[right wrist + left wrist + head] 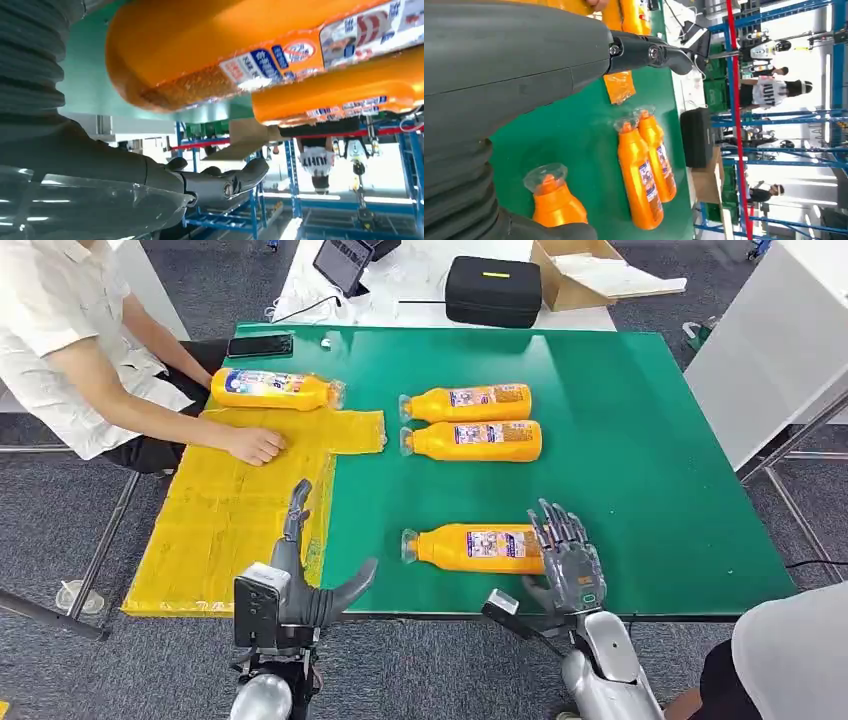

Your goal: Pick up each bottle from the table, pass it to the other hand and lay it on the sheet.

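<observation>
Head view shows the right hand point(568, 562) at the base end of the near bottle point(475, 547), fingers point(556, 531) spread and raised, holding nothing; whether they touch the bottle I cannot tell. The left hand point(305, 585) waits at the near edge of the tabletop point(640, 440), its fingers spread too, one reaching up over the yellow sheet point(230, 520), the thumb pointing toward the bottle's cap.

What could go wrong: the bottle lies on its side and is round, so a push from the fingers before they wrap it would likely roll it away across the tabletop or slide it cap-first toward the left hand. A grasp taken at the very base may also leave the long neck end drooping, making the pass to the left hand awkward. A person's hand point(255, 445) rests on the sheet beyond the left fingers, so a wide swing there risks contact.

The near bottle runs from the right fingers toward the left hand, cap end nearer the left thumb. Two more bottles point(470, 422) lie side by side well beyond the right fingers, and one bottle point(272, 389) lies at the sheet's far end.
</observation>
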`<action>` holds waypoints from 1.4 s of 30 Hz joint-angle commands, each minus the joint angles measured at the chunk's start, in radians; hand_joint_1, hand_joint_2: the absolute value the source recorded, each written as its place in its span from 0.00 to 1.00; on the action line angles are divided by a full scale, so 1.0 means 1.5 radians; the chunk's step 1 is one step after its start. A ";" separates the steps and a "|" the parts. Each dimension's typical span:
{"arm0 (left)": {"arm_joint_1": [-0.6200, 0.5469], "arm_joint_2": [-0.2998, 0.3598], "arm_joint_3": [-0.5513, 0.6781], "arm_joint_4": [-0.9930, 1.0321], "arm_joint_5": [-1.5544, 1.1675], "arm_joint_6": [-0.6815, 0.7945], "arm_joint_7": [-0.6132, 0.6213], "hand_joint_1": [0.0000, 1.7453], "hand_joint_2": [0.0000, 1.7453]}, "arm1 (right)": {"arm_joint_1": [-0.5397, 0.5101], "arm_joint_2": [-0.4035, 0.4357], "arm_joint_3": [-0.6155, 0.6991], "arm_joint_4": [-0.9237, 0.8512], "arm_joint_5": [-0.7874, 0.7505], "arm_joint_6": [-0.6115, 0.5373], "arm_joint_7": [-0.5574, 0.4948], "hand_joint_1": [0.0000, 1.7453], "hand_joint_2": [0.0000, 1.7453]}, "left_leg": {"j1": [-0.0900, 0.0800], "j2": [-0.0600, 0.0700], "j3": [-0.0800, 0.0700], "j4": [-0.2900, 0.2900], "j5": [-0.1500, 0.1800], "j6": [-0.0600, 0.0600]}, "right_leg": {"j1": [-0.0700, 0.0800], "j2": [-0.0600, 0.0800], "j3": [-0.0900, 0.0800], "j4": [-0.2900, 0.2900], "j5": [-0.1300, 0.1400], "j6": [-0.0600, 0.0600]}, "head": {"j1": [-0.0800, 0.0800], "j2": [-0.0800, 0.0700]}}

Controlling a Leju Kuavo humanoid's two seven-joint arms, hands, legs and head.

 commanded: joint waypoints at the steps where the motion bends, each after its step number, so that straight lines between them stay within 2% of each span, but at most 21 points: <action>1: -0.030 0.010 -0.019 0.053 0.008 0.004 0.009 0.00 1.00 | -0.054 0.002 0.006 0.121 -0.006 -0.002 0.004 0.00 1.00 | 0.000 0.001 0.004 -0.001 -0.001 0.001 | 0.000 0.000 0.004 -0.001 -0.001 -0.001 | 0.000 0.000; 4: -0.033 0.011 -0.024 0.056 0.010 0.003 0.013 0.00 1.00 | -0.061 0.001 0.006 0.144 -0.011 -0.002 0.006 0.00 1.00 | 0.000 0.001 0.002 -0.001 0.000 0.000 | 0.000 0.000 0.002 -0.001 0.000 -0.001 | 0.000 0.000; 6: -0.035 0.011 -0.026 0.059 0.011 0.002 0.017 0.00 1.00 | -0.060 0.000 0.007 0.159 -0.017 -0.002 0.005 0.00 1.00 | 0.000 0.001 0.006 -0.001 -0.002 0.001 | 0.000 0.000 0.006 -0.001 -0.001 -0.002 | 0.000 0.000; 12: -0.030 0.017 -0.038 0.041 0.006 -0.008 0.025 0.00 1.00 | -0.065 -0.014 0.020 0.221 -0.018 -0.002 0.032 0.00 1.00 | 0.000 0.000 0.002 -0.001 0.000 0.000 | 0.000 -0.001 0.002 -0.001 0.000 -0.001 | 0.000 0.000; 23: -0.027 0.017 -0.040 0.038 0.005 -0.008 0.026 0.00 1.00 | -0.065 -0.016 0.020 0.221 -0.020 -0.002 0.031 0.00 1.00 | 0.000 0.000 0.007 -0.001 -0.001 0.001 | 0.000 -0.002 0.006 -0.001 -0.001 -0.002 | 0.000 0.000; 29: -0.031 0.018 -0.041 0.044 0.004 -0.018 0.035 0.00 1.00 | -0.089 -0.028 0.046 0.276 -0.016 -0.002 0.059 0.00 1.00 | 0.000 0.000 0.008 -0.001 0.000 0.000 | 0.000 -0.001 0.008 -0.001 0.000 -0.001 | 0.000 0.000; 31: -0.032 0.017 -0.041 0.040 0.004 -0.019 0.035 0.00 1.00 | -0.101 -0.029 0.053 0.307 -0.042 0.006 0.039 0.00 1.00 | 0.000 0.000 0.009 -0.001 0.000 0.001 | 0.000 -0.002 0.009 -0.001 0.000 -0.002 | 0.000 0.000; 32: -0.031 0.017 -0.041 0.039 0.004 -0.019 0.035 0.00 1.00 | -0.102 -0.031 0.057 0.310 -0.042 0.009 0.037 0.84 1.00 | 0.000 0.000 0.009 -0.001 0.000 0.001 | 0.000 -0.001 0.009 -0.001 0.001 -0.002 | 0.000 0.000; 33: -0.031 0.018 -0.041 0.036 0.006 -0.021 0.036 0.00 1.00 | -0.106 -0.033 0.061 0.318 -0.056 0.019 0.030 1.00 1.00 | 0.000 0.000 0.010 -0.001 0.000 0.001 | 0.000 -0.002 0.010 -0.002 0.000 -0.003 | 0.000 0.000; 42: -0.032 0.015 -0.031 0.042 0.037 -0.037 0.034 0.00 1.00 | -0.123 -0.047 0.069 0.354 -0.101 0.059 0.032 1.00 1.00 | 0.000 0.000 0.011 -0.001 0.001 0.002 | 0.001 -0.002 0.010 -0.002 0.001 -0.002 | 0.000 0.000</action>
